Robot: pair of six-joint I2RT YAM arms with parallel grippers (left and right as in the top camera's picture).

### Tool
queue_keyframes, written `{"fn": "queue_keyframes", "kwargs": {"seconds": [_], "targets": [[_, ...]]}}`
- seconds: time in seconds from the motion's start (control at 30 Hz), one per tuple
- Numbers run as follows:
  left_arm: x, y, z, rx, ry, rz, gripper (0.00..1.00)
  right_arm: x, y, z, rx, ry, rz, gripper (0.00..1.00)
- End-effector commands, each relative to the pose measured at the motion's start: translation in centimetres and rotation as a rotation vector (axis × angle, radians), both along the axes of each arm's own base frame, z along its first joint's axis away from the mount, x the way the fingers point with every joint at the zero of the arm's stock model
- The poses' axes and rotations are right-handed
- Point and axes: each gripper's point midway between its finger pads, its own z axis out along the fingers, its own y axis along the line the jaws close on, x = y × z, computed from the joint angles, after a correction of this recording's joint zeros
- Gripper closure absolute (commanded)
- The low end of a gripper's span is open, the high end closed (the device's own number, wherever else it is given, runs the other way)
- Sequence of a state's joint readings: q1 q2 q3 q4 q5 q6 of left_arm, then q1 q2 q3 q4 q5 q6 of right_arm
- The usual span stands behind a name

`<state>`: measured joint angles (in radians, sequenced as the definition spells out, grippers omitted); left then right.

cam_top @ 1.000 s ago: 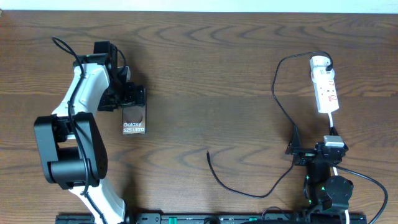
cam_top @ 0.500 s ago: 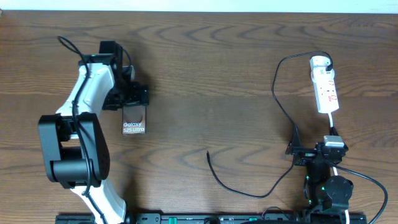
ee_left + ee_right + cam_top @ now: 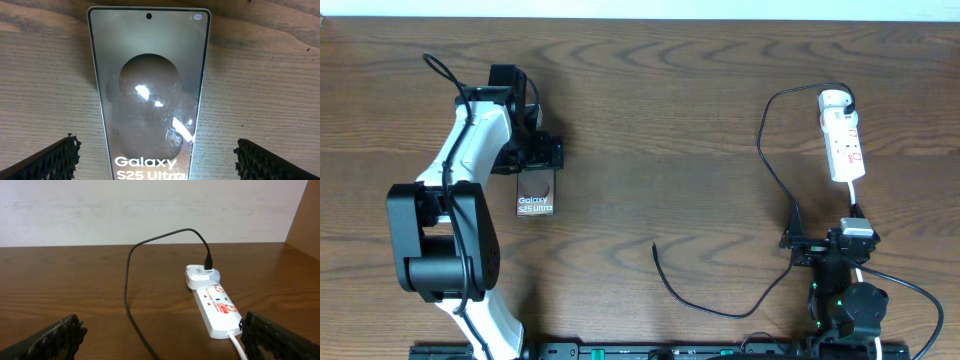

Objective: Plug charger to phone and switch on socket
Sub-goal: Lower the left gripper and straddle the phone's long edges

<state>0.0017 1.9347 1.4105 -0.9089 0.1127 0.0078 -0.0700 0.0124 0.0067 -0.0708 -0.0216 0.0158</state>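
The phone (image 3: pixel 535 190) lies flat on the table at the left, its "Galaxy S25 Ultra" lettering at the near end; it fills the left wrist view (image 3: pixel 150 85). My left gripper (image 3: pixel 532 156) is open over the phone's far end, with a finger on each side of the phone and apart from it (image 3: pixel 155 160). The black charger cable (image 3: pixel 765 160) runs from the white socket strip (image 3: pixel 842 135) at the far right down to its free plug tip (image 3: pixel 654 245) at the front centre. My right gripper (image 3: pixel 830 245) is open and empty near the front right; the strip (image 3: pixel 215 307) and cable (image 3: pixel 129 280) show ahead of it.
The strip's white cord (image 3: pixel 855 200) runs down toward the right arm's base. A white wall (image 3: pixel 150 210) stands behind the table's far edge. Bare wooden tabletop (image 3: pixel 660 120) lies between the phone and the cable.
My left arm has shifted a little to the right over the phone's far end. The phone, cable, strip and right arm have not moved.
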Motion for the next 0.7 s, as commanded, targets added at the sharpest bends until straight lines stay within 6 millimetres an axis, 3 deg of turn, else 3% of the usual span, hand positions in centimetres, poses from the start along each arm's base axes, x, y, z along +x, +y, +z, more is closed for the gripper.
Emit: {"fn": "queue_keyframes", "kwargs": {"seconds": [0.0, 0.33, 0.67], "targets": [[-0.2, 0.4, -0.8, 0.021, 0.022, -0.011, 0.03, 0.0, -0.3, 0.0, 0.013, -0.001, -0.014, 0.01], [-0.7, -0.3, -3.2, -0.014, 0.089, -0.016, 0.02, 0.0, -0.3, 0.0, 0.013, -0.001, -0.014, 0.01], [0.1, -0.3, -3.5, -0.009, 0.052, -0.044, 0.02, 0.0, -0.3, 0.0, 0.013, -0.001, -0.014, 0.01]]}}
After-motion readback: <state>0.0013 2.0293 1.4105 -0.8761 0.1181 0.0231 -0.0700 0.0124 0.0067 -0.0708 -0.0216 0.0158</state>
